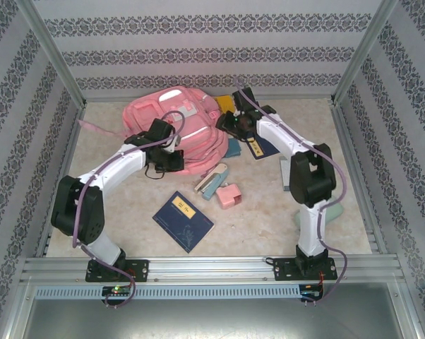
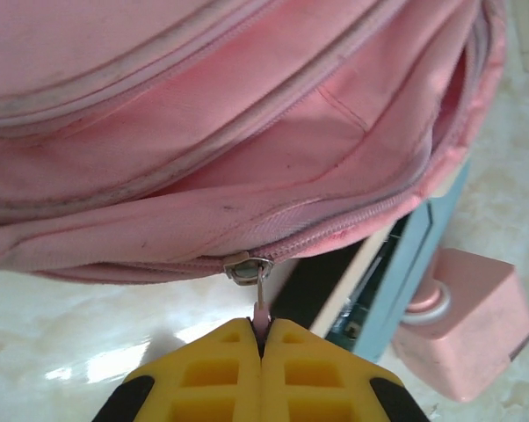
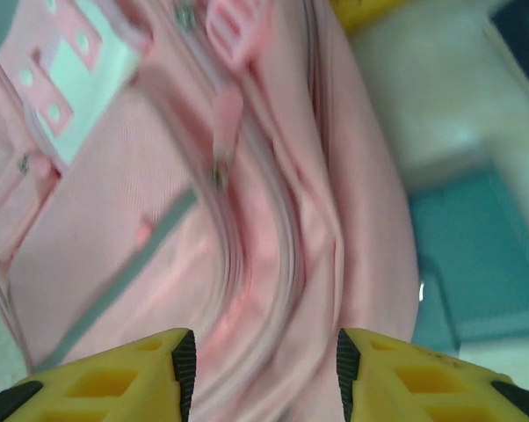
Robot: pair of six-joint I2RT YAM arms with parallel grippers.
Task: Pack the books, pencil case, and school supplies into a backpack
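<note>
Pink fabric fills the far middle of the pale marbled surface point(image 1: 121, 212), where a large pink backpack point(image 1: 177, 127) with zip pockets lies flat between two white robot arms.

The left hand point(image 1: 171, 159) sits at the backpack's near edge. From its wrist, its yellow fingers point(image 2: 212, 378) are pressed together on a small metal zip pull point(image 2: 261, 303), which hangs from the slider point(image 2: 247, 268) of a gaping pocket. The right hand point(image 1: 231, 121) hangs over the backpack's far right side. Its blurred wrist view shows its two yellow fingers point(image 3: 115, 378) standing apart above the pink cloth.

At the backpack's near edge lies a teal-and-beige stapler point(image 1: 212, 181). A small pink boxy block point(image 1: 229, 195) sits just beside it, on its near right.

A dark navy book point(image 1: 183, 220) with a small yellow label lies alone, nearer the arms' bases and turned at an angle. A second navy book point(image 1: 260, 148) of the same kind lies right of the backpack, partly under the right arm. A small teal square pouch point(image 1: 234, 148) lies between it and the backpack's right edge. The corner of a yellow book point(image 1: 226, 104) shows at the backpack's far right.

A pale mint-green pencil case point(image 1: 334, 210) lies at the near right of the surface, partly hidden behind the right arm.
</note>
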